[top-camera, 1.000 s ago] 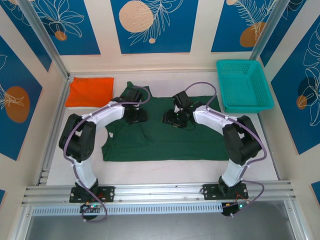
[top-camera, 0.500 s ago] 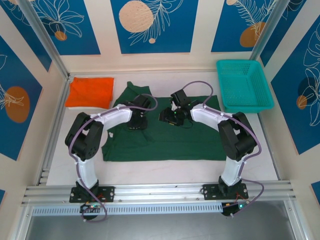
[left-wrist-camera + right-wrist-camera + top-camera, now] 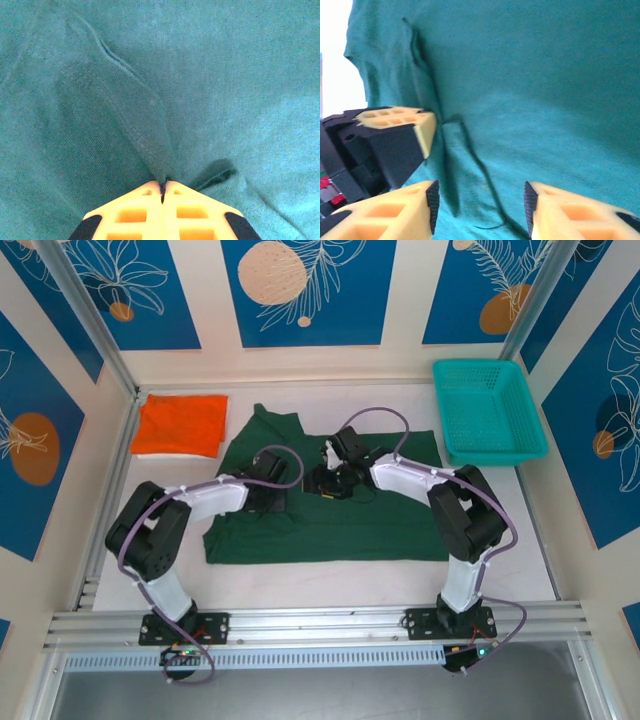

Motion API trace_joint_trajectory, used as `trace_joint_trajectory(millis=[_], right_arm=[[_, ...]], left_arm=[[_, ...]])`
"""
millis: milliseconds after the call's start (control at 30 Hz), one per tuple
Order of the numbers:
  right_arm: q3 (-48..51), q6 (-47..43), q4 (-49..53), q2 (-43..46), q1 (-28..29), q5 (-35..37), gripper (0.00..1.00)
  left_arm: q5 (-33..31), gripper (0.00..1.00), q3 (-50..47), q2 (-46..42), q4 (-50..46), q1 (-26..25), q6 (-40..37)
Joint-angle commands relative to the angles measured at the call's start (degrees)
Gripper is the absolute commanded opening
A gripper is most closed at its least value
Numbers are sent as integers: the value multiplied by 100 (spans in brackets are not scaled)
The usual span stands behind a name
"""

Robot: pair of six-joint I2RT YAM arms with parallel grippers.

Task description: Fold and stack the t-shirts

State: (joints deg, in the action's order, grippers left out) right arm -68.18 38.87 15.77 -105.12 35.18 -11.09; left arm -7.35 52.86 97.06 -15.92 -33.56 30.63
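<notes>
White worktop (image 3: 330,575), blue-patterned walls. Top view: you see dark green short-sleeved cloth t-shirt (image 3: 330,530) spread mid-worktop, bright orange folded cloth t-shirt (image 3: 180,425) far left, teal plastic mesh basket (image 3: 490,410) far right; left claw (image 3: 268,502), right claw (image 3: 318,483) low over green shirt. Left wrist: your left claw (image 3: 163,187) pinched shut on raised green fold. Right wrist: right claw (image 3: 477,200) open above green cloth.

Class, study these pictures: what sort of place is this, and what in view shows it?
Probably a robot lab test cell: left arm and right arm mounted on an aluminium rail, printed blue panels walling the table, a green t-shirt spread out.
</notes>
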Motion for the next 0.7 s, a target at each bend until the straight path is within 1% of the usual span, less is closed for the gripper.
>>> trace_joint_trajectory(millis=[0,100,233,333,533,667], right_arm=[[-180,-83,-209,-257,105,-656,47],[-299,-12,-293,-454,199,-1028,44],[-469,41,-311,-712,299,-1336,41],[-510,120,-390,-846,320,-1559,40],[-772,53,-290,-1107,410,-1763,41],[-998,-41,-67,-1253,529,-1697,41]], left_arm=[[-84,0,-604,-448,621,-20,-134],[-134,0,-1228,-948,1313,-8,-182],[-217,0,-2038,-1608,2233,-3,-146],[-280,0,-2468,-2002,2694,10,-85],[-223,0,-2972,-2507,3167,31,-123],[-164,0,-3129,-2647,3284,38,-47]])
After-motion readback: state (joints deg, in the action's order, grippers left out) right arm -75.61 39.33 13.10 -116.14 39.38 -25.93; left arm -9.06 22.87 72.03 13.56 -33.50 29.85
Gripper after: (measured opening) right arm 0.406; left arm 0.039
